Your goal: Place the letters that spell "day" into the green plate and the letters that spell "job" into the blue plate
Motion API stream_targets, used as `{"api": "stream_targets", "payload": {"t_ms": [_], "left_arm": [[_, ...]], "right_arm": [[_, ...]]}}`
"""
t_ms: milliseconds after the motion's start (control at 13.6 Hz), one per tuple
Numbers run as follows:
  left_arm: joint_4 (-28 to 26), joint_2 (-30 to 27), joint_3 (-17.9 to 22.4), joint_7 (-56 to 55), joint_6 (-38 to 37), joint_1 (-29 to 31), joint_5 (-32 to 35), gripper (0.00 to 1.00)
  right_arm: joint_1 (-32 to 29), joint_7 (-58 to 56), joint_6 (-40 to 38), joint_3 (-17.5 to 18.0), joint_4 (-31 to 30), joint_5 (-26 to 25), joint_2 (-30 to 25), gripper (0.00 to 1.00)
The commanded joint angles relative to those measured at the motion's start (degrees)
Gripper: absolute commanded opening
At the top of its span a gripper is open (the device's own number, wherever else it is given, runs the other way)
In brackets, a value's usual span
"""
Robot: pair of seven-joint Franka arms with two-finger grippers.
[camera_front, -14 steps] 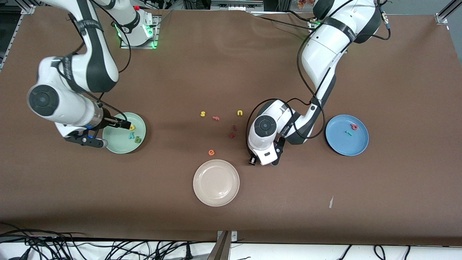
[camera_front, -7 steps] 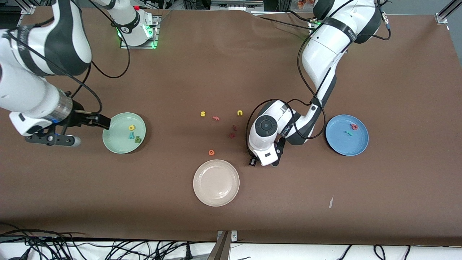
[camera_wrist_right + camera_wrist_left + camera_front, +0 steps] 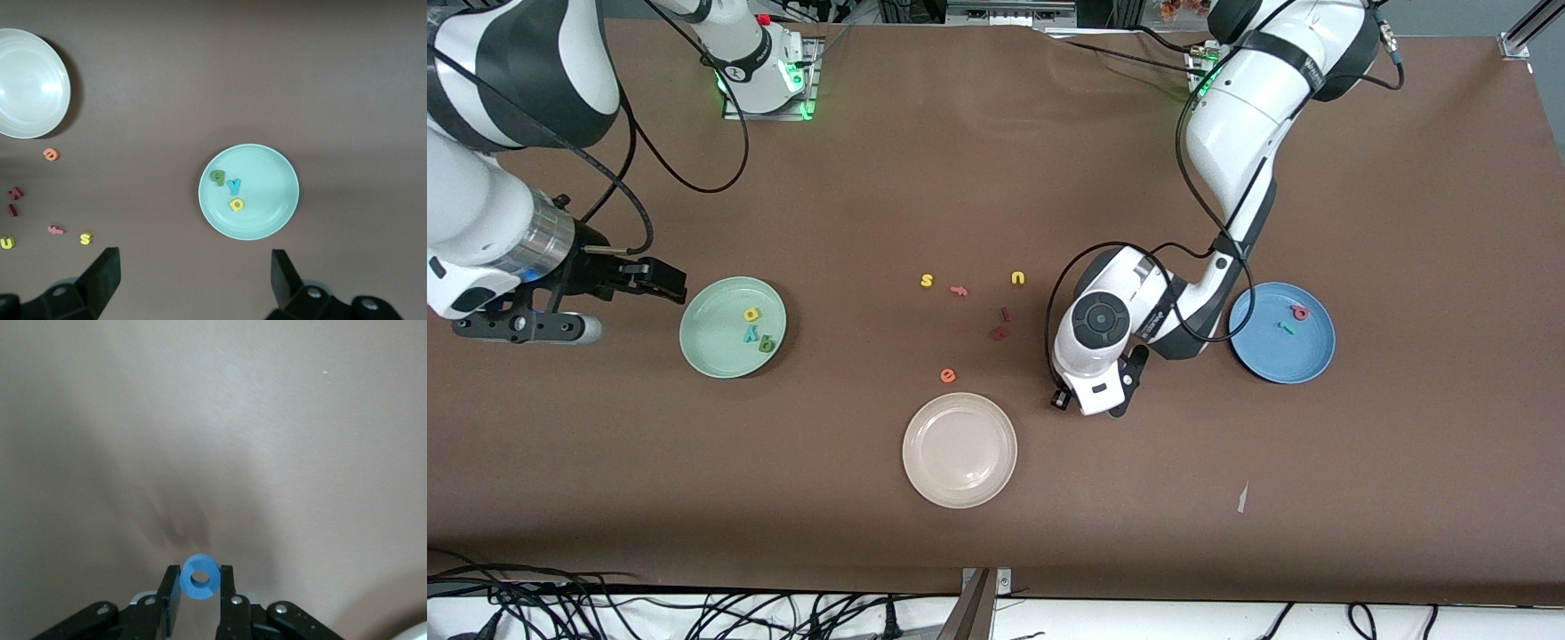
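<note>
The blue ring "o" [image 3: 200,577] is pinched between the fingers of my left gripper [image 3: 200,577], which hangs low over bare table between the cream plate and the blue plate [image 3: 1267,351]; my left gripper [image 3: 1060,400] hides the ring in the front view. A salmon-pink "b" [image 3: 1300,312] and a teal "j" [image 3: 1286,328] lie in the blue plate. The green plate [image 3: 711,329] holds a yellow "a" [image 3: 752,314], a teal "y" [image 3: 750,334] and a dark green "d" [image 3: 766,343]. My right gripper [image 3: 663,283] stands open and empty beside that plate's rim [image 3: 280,193].
A cream-white plate [image 3: 959,450] lies nearest the front camera. Loose on the table's middle are a yellow "s" [image 3: 927,281], a salmon "f" [image 3: 959,290], a yellow "u" [image 3: 1017,278], two dark red letters [image 3: 999,333] and an orange "e" [image 3: 948,375]. A paper scrap [image 3: 1242,498] lies apart.
My right gripper has drawn back off the green plate toward the right arm's end of the table. My left gripper has shut on the "o" and shifted slightly toward the blue plate.
</note>
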Motion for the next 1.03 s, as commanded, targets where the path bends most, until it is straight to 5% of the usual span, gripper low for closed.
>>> {"api": "stream_targets", "payload": {"t_ms": [0,73,147,367,660,954], "left_arm": [[-9.5,-7.3,-0.5,7.9,-2.4,2.2,-1.5,0.0],[-12.8,-9.8,-0.6,10.9,-2.4,3.3,-1.6,0.0],[-16.2,-12.3,-0.8,13.3,-2.3,4.4,-1.6,0.0],[-28.8,-21.3,-4.5,22.6,-1.1,11.2,-1.5,0.0],[-50.9,-35.6,-5.9,35.9,10.5,18.8,-0.7,0.0],[-54.9,-38.4,-5.9,55.5,11.0,28.0,-0.6,0.0]], "right_arm": [[0.8,-1.3,-1.6,-1.1,1.9,1.2,-0.6,1.0],[2.1,-1.3,-2.8,-3.2,1.9,0.7,-1.7,1.0],[-0.1,-1.2,-4.9,-1.3,1.7,1.0,-2.5,1.0],[-18.8,-1.2,-7.9,16.9,1.3,-0.3,-5.8,1.0],[-21.4,-1.3,-9.4,18.1,-2.4,-0.5,-11.0,1.0],[-20.8,-1.1,-9.9,18.2,-1.9,-2.5,-10.3,1.0]]}}
